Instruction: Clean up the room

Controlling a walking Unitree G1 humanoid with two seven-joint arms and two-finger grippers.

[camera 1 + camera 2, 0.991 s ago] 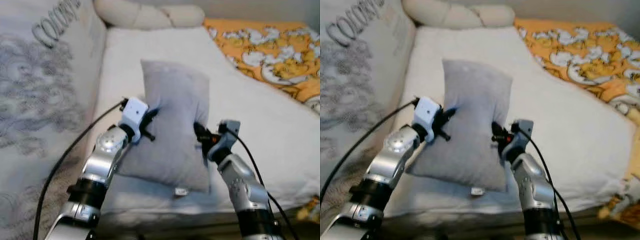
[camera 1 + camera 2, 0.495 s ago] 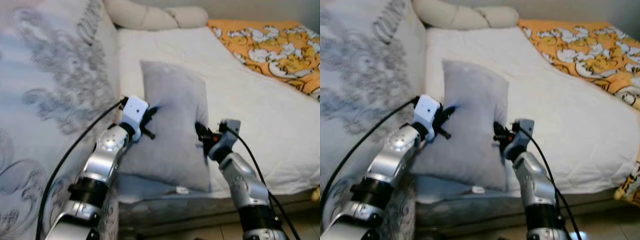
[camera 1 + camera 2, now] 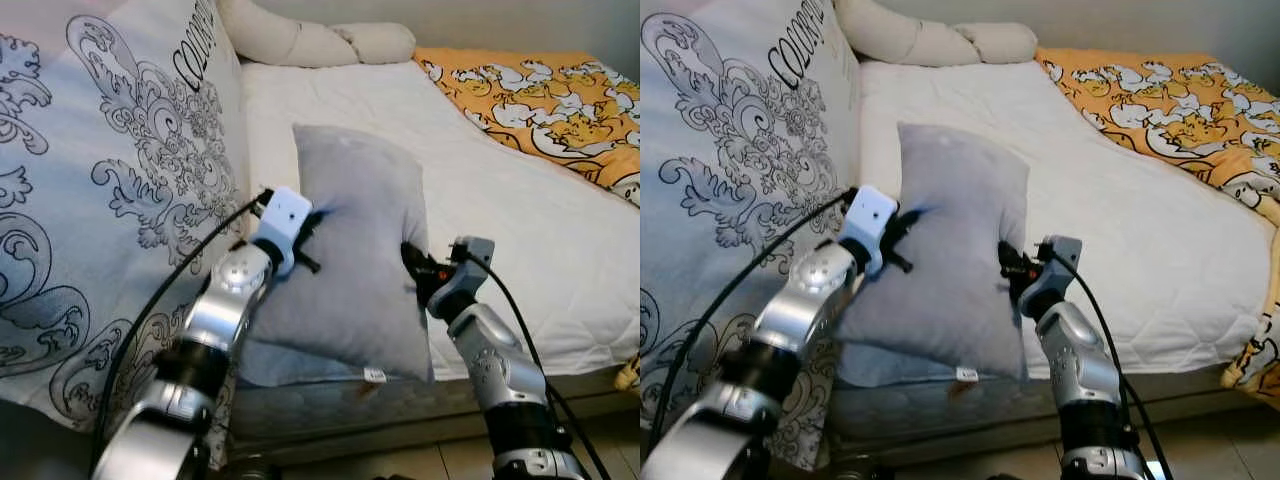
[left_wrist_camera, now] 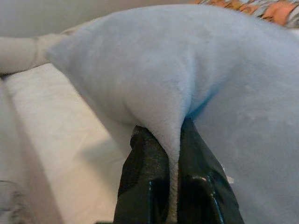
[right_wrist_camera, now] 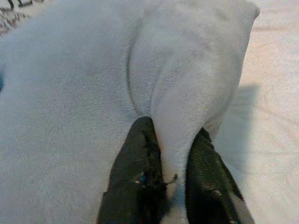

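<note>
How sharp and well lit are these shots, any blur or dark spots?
Left eye view: evenly lit and fairly sharp, the grey pillow casting a soft shadow on the white mattress. Left wrist view: the left end effector is near, dark and soft, pinching pillow fabric. Right wrist view: bright, with the right end effector fingers slightly blurred around a fold.

A white-sheeted bed (image 3: 520, 230) carries a grey pillow (image 3: 360, 250), an orange patterned blanket (image 3: 540, 100) — and cream bolsters (image 3: 310, 40).
</note>
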